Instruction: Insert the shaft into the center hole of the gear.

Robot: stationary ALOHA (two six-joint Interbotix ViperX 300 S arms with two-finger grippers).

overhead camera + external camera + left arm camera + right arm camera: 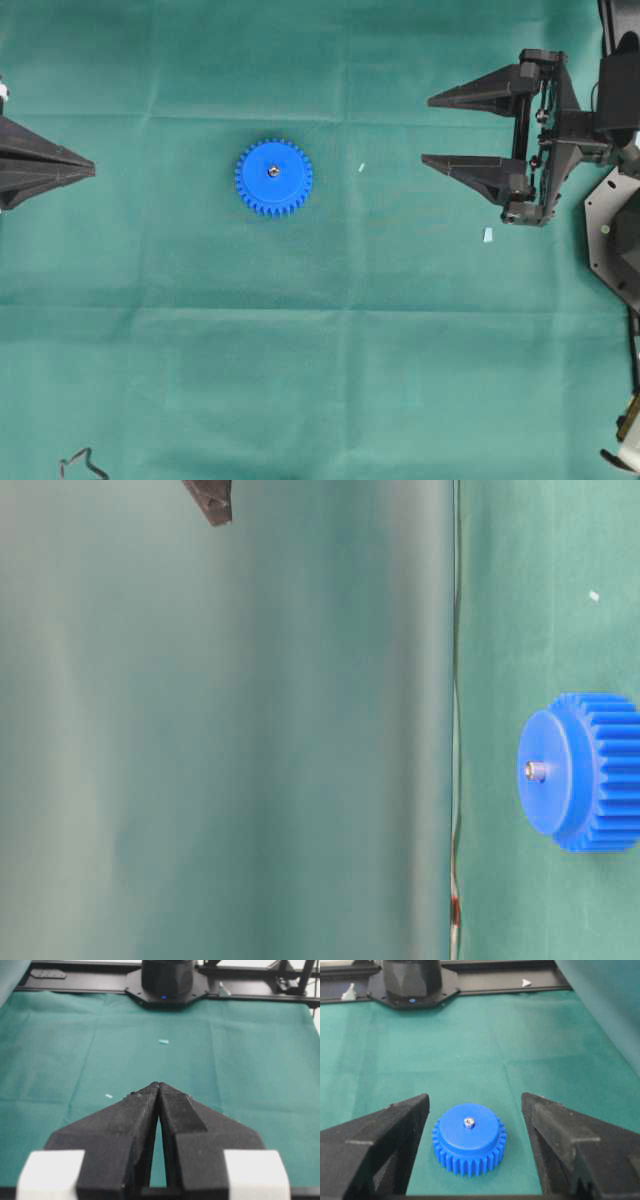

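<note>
Gear (274, 177) lay flat on green cloth (320, 350), shaft (273, 171) seated upright in centre hole; insertion judged complete. Right gripper (432, 130) spread wide, empty, well apart from gear; left gripper (159, 1086) pressed together, opposite side. Next: retreat only

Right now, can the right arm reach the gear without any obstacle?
Probably yes. The right pincer is open and faces the gear across bare green cloth; only a tiny pale scrap lies between them.
</note>
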